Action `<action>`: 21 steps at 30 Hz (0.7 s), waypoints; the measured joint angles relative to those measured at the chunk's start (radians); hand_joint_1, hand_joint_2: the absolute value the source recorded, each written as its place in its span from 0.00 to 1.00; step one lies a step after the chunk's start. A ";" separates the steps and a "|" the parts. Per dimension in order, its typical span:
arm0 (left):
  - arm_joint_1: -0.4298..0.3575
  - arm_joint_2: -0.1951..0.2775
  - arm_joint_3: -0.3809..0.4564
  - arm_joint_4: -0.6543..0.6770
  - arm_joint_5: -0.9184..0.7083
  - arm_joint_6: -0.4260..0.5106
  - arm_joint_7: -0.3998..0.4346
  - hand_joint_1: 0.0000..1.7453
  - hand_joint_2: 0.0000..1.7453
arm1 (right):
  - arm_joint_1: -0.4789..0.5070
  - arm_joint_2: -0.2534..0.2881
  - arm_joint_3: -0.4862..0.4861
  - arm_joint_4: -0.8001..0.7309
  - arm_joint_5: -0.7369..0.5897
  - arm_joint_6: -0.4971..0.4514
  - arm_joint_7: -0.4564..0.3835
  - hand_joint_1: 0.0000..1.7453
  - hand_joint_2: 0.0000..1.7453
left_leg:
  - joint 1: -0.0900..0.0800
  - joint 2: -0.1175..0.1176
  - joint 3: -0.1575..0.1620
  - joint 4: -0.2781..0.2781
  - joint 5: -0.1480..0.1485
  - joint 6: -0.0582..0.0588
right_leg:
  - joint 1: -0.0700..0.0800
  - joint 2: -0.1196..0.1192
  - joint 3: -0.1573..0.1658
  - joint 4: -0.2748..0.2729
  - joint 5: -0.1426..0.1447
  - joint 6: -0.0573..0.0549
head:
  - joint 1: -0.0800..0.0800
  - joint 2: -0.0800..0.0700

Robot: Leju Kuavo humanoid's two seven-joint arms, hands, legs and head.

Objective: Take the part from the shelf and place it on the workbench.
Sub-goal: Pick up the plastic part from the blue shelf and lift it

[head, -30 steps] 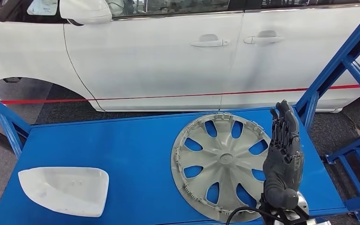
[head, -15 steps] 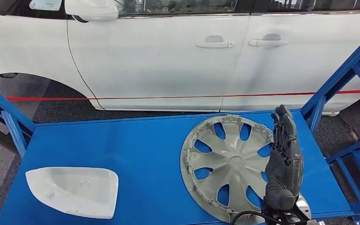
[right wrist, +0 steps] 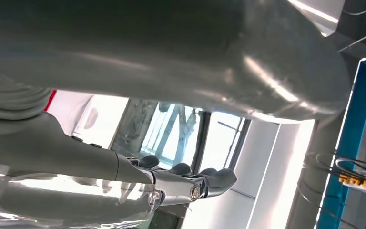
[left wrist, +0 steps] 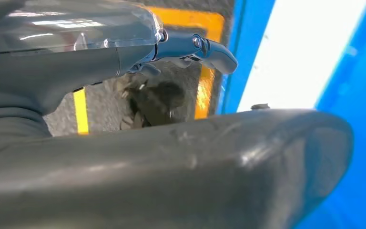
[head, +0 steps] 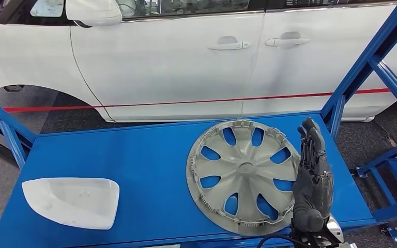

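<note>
A grey wheel cover [head: 243,170] lies flat, inner side up, on the right half of the blue shelf [head: 144,160]. A white mirror housing [head: 72,201] lies at the shelf's near left. My right hand [head: 312,175] is raised at the wheel cover's right rim, fingers straight and pointing away from me, holding nothing. In the right wrist view the right hand [right wrist: 147,57] has its fingers [right wrist: 190,183] stretched out apart from the thumb. My left hand [left wrist: 138,162] is empty, its fingers [left wrist: 195,47] spread from the thumb, beside the shelf's blue edge.
A white car [head: 176,57] with a red tape strung in front of it stands close behind the shelf. Blue frame posts [head: 367,62] rise at the right, and more slant at the left [head: 5,129]. Dark floor lies between shelf and car.
The whole picture swayed right and then back left, so the camera moved. My right hand keeps its raised, straight-fingered pose by the wheel cover. Both parts lie where they were.
</note>
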 joint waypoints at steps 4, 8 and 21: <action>-0.001 0.000 0.000 0.000 0.000 0.001 0.000 0.00 0.00 | 0.002 0.000 0.000 0.000 0.001 0.000 0.000 0.00 0.00 | -0.001 0.000 0.094 -0.069 0.019 0.008 | 0.004 0.000 -0.045 0.013 0.027 0.003 | 0.000 0.000; -0.007 0.003 0.000 0.000 -0.002 0.001 0.000 0.00 0.00 | 0.003 -0.001 0.000 -0.001 0.001 -0.001 0.000 0.00 0.00 | -0.013 0.000 0.204 -0.259 0.066 0.032 | 0.005 -0.002 -0.056 0.013 0.056 0.023 | 0.000 0.000; -0.006 0.002 0.000 0.001 -0.007 0.010 0.007 0.00 0.00 | 0.009 -0.009 0.000 -0.001 0.002 -0.005 0.003 0.00 0.00 | -0.008 0.012 0.037 -0.239 0.204 0.048 | -0.008 0.004 0.061 0.092 -0.078 0.061 | 0.005 0.000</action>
